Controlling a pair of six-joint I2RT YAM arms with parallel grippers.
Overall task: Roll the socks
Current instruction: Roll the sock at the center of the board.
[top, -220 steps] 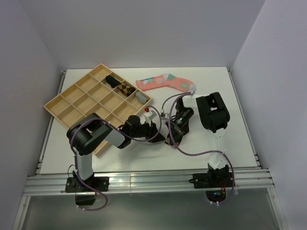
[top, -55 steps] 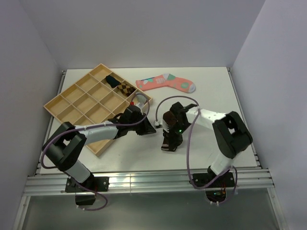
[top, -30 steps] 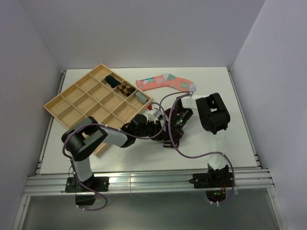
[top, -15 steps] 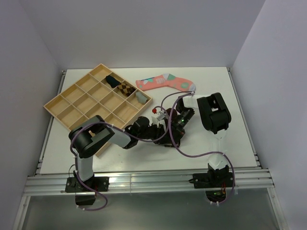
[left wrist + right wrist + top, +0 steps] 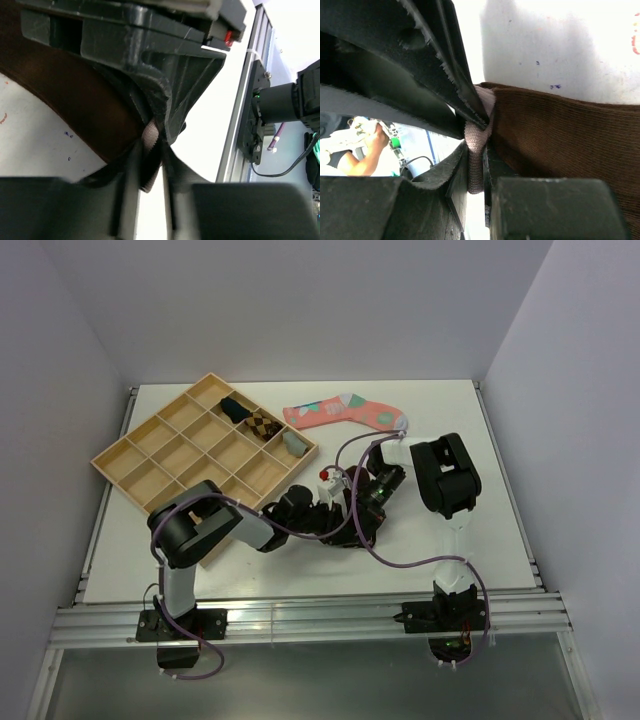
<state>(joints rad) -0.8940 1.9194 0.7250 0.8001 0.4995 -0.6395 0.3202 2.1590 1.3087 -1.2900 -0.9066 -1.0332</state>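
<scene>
Pale walls (image 5: 300, 300) close in on three sides of a white table (image 5: 500, 450), where two robot arms, mounted by a metal rail (image 5: 300, 618) at the near edge, meet over a sock. A wooden tray (image 5: 190, 452) of many compartments sits at an angle on the left rear of the table. Compartments along its right side hold a dark bundle (image 5: 237, 408), a checked bundle (image 5: 262, 424) and the grey sock (image 5: 292, 443).

The left arm (image 5: 205, 525) reaches low and rightward across the surface. The right arm (image 5: 445, 480) folds back and down toward the left. Their ends come together nose to nose near the middle of the table, just off the tray's near right corner.

Behind them a patterned pink sock (image 5: 345, 412) lies flat, apart from both arms.

The brown sock (image 5: 70, 95) rests on the table beneath the meeting point, almost wholly hidden from above. Seen from the left wrist, its dark knit sweeps across the white surface. A paler, pinkish strip of its edge is pinched in the left gripper (image 5: 149, 170), whose jaws stand only a narrow slit apart. From the right wrist, the right gripper (image 5: 476, 175) is nipped just as tightly on the same strip from the opposite side, the rest of the sock spreading away to the right. Each gripper's black housing fills the upper part of the other's view.
</scene>
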